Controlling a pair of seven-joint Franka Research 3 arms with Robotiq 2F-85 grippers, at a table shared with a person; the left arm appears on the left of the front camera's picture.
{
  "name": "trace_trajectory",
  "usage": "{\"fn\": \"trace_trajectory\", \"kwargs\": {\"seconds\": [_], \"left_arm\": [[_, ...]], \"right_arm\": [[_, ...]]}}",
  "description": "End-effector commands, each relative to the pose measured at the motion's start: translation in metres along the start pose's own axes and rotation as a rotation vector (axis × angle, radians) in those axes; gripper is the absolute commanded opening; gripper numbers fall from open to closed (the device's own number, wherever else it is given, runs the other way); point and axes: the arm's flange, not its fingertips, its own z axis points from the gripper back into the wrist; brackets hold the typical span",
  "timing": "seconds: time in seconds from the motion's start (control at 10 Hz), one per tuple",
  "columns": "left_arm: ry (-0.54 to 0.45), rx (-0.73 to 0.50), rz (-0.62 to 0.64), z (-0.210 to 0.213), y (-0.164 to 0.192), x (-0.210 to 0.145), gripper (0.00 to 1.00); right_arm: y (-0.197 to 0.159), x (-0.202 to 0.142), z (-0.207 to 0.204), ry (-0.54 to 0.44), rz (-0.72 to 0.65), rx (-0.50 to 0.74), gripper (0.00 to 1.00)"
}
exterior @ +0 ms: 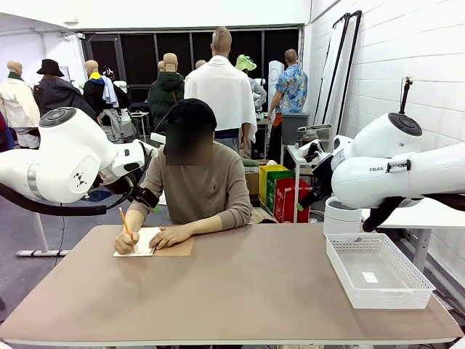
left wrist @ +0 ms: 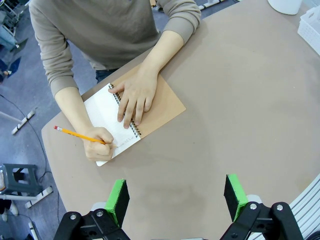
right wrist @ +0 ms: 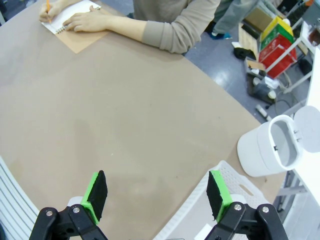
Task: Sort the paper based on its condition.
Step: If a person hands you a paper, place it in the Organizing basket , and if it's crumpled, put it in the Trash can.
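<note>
A person at the far side writes with an orange pencil [left wrist: 80,136] on the white page of a spiral-bound notebook [left wrist: 107,111] with a brown cover [exterior: 176,249]. Their other hand [left wrist: 136,96] lies flat across the spiral binding. No loose paper lies on the tabletop. High over the bare tabletop on the near side of the notebook, my left gripper [left wrist: 175,200] hangs open with nothing between its green pads. My right gripper [right wrist: 157,192] is also open and empty, above the table's right part beside the basket. The notebook [right wrist: 70,17] lies far from it.
A white mesh basket [exterior: 378,298] stands at the table's right side, with a small white slip [exterior: 370,277] on its bottom. A white lidded bin [right wrist: 270,150] stands behind it on the table. The tan table [exterior: 240,291] is bare across the middle and front.
</note>
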Motion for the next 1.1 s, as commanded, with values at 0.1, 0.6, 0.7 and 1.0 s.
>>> {"fn": "trace_trajectory", "kwargs": {"seconds": [0.1,0.6,0.7,1.0], "left_arm": [[0.0,0.0,-0.001,0.0,0.0005,-0.0003,1.0],[0.0,0.0,-0.001,0.0,0.0005,-0.0003,1.0],[0.0,0.0,-0.001,0.0,0.0005,-0.0003,1.0],[0.0,0.0,-0.001,0.0,0.0005,-0.0003,1.0]], "right_arm": [[-0.0002,-0.0001,-0.0001,0.0,0.0,0.0,1.0],[-0.0002,-0.0001,-0.0001,0.0,0.0,0.0,1.0],[-0.0002,-0.0001,-0.0001,0.0,0.0,0.0,1.0],[-0.0002,-0.0001,-0.0001,0.0,0.0,0.0,1.0]]}}
